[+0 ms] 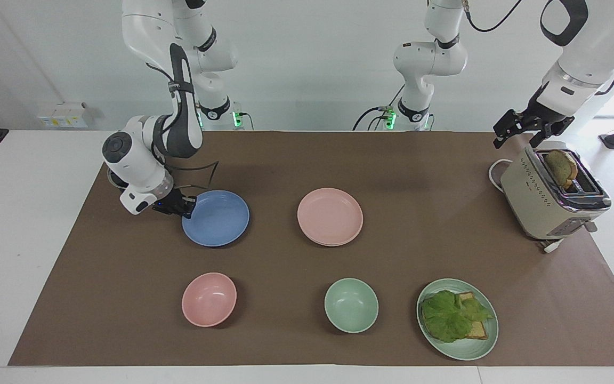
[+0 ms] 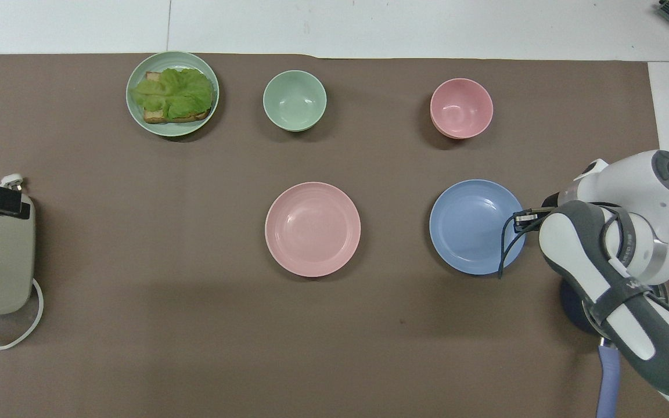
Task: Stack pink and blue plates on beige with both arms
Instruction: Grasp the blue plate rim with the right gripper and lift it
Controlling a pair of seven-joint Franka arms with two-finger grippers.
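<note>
I am pinching the blue plate (image 1: 216, 218) rim tight in my right gripper (image 1: 185, 207) (left gripper (image 1: 515, 132) gaping over the toaster (image 1: 544, 205), bread slice (image 1: 561, 167) in its slot).

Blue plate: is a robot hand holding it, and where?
Yes. The right gripper is shut on the blue plate, pinching its rim at the right arm's end.

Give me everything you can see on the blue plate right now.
The blue plate is a flat, round, matte periwinkle plate with a shallow raised rim, empty. It is beside the pink plate, toward the right arm's end of the table, nearer the robots than the pink bowl. The right gripper is shut on its rim, at the edge toward that arm. Whether it is off the mat is not clear.
</note>
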